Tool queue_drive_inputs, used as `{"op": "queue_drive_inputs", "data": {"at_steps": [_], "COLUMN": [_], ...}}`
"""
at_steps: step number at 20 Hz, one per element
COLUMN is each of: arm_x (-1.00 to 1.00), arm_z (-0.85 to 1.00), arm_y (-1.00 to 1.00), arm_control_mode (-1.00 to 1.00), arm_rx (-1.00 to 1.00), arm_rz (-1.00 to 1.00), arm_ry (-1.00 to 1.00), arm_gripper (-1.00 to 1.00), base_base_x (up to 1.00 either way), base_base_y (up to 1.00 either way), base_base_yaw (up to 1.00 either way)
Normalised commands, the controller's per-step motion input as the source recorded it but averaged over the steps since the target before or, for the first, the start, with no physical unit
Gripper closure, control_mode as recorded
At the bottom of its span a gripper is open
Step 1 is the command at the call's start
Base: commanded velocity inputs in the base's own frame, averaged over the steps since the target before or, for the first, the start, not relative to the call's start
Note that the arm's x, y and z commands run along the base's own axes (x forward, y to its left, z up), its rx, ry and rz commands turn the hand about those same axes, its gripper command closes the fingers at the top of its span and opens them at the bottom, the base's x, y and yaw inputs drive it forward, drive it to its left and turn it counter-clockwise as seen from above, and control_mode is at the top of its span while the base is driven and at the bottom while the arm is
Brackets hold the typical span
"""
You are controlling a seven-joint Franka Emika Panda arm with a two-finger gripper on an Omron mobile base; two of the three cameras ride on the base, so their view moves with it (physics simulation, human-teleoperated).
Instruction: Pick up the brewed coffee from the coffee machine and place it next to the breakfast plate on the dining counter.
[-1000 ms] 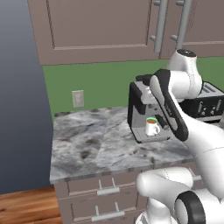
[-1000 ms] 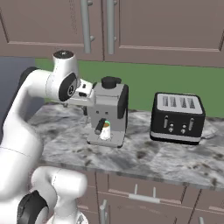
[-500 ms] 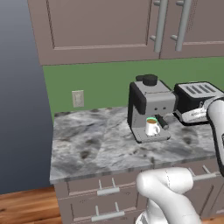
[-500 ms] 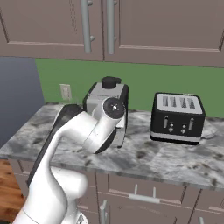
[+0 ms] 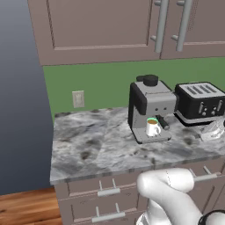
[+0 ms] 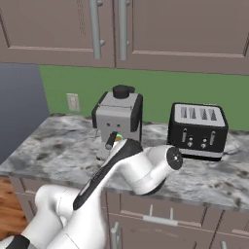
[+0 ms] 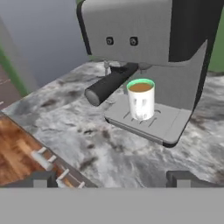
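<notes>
My arm has swung low, so my fingers [image 7: 112,178] now face the mug [image 7: 141,99] on the coffee machine [image 7: 148,52]. They're spread wide and empty, ready to close in

Brewed coffee [image 7: 141,99] on coffee machine [image 7: 148,43]

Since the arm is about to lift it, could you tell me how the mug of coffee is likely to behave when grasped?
The mug looks rigid, so it should not deform in the hand. It is filled nearly to the rim with brown liquid, so tilting would probably spill it. It stands upright, taller than wide, on the drip tray, so a sideways nudge might tip it.
</notes>
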Motion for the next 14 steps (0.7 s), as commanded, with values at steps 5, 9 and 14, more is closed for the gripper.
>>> {"op": "queue_drive_inputs", "data": {"at_steps": [5,9,14], "arm_x": [0.44,0.29,0.14], "arm_z": [-0.47,-0.31,-0.18], "arm_y": [-0.08,0.0,0.04], "arm_control_mode": [-1.0,-1.0,-1.0], "arm_rx": [0.07,0.01,0.0], "arm_rz": [0.29,0.18,0.11], "arm_ry": [-0.22,-0.16,-0.13], "arm_gripper": [-1.0,-1.0,-1.0], "base_base_x": [0.0,0.0,0.0], "base_base_y": [0.0,0.0,0.0], "base_base_yaw": [0.0,0.0,0.0]}}
